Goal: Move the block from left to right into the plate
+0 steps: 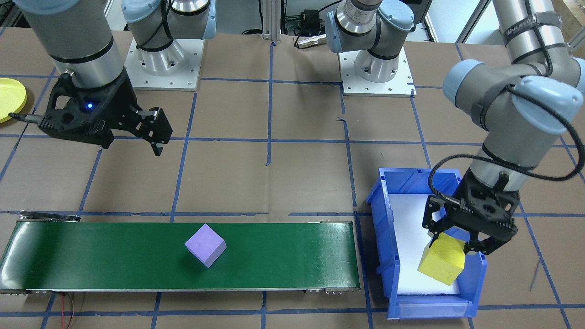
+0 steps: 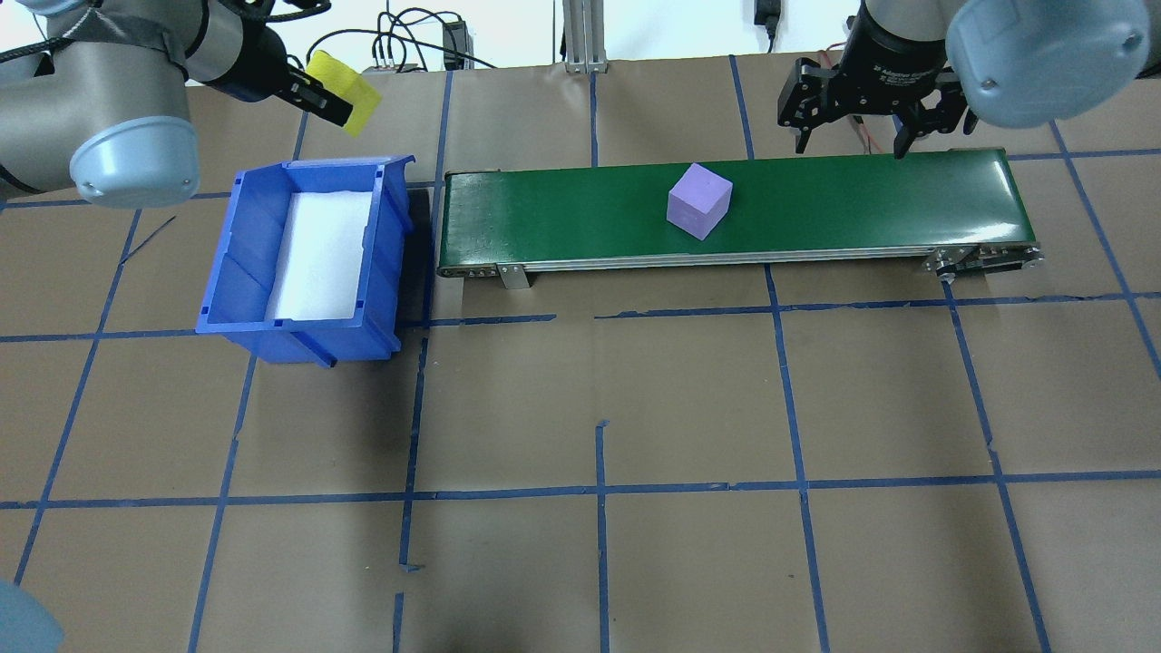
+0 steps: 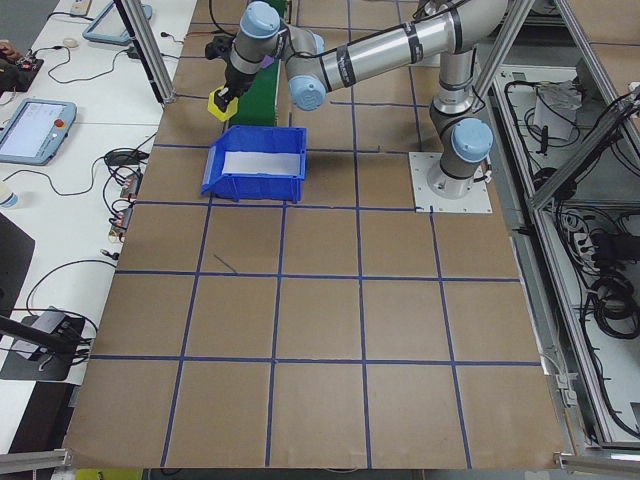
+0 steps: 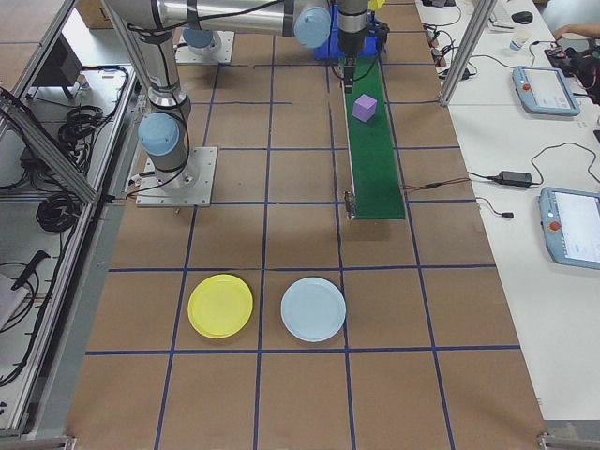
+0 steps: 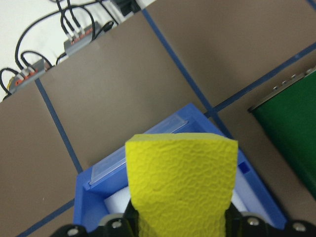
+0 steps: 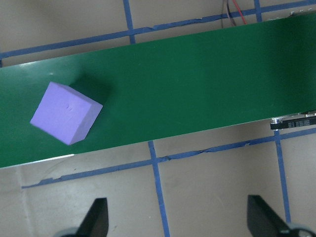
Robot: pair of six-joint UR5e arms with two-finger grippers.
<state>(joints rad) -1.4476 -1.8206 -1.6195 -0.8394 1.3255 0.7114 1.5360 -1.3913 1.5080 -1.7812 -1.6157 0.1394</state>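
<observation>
Gripping yellow block point(image 1: 442, 264) — left pincer point(image 1: 461, 244) above blue bin point(image 1: 388, 237) | right pincer point(image 1: 151, 132) wide

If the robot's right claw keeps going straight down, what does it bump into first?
Probably the brown table, just beside the green conveyor belt. The open right gripper points down there; the purple cube lies off to the side.

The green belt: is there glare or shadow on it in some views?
Front-facing view: the green belt shows pale glare at its end far from the bin. Overhead view: a bright streak at its right end; the purple cube casts only a small shadow. Right wrist view: soft, faint-edged shadow beside the cube.
</observation>
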